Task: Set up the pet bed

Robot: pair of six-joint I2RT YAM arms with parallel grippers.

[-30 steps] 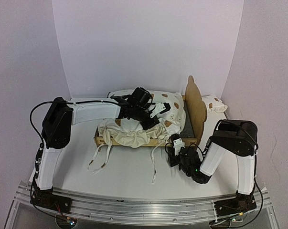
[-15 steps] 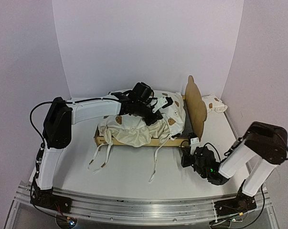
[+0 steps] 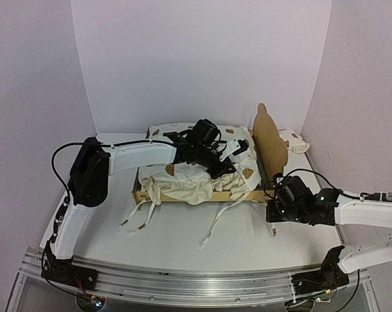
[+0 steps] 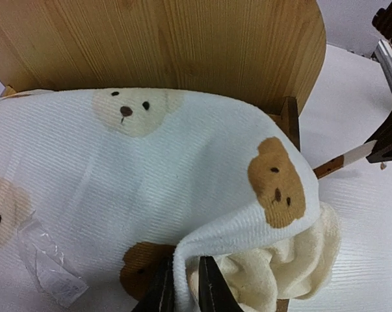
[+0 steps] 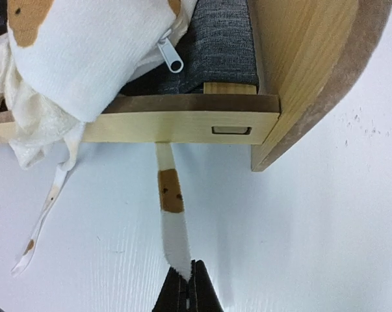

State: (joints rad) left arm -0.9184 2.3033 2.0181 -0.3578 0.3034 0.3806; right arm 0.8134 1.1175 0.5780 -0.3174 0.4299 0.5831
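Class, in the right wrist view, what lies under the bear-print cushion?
A strip of dark grey base shows beneath the cushion, above the wooden rail. The rest of the base is covered.

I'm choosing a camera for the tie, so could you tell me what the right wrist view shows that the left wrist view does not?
Only the right wrist view shows the tie strap emerging under the side rail, a zipper pull and the dark grey base. Only the left wrist view shows the left gripper slightly open around a fold of the bear-print cushion beside its ruffle, and a clear plastic tag. Both show that cushion, the wooden headboard and the right gripper shut on that strap.
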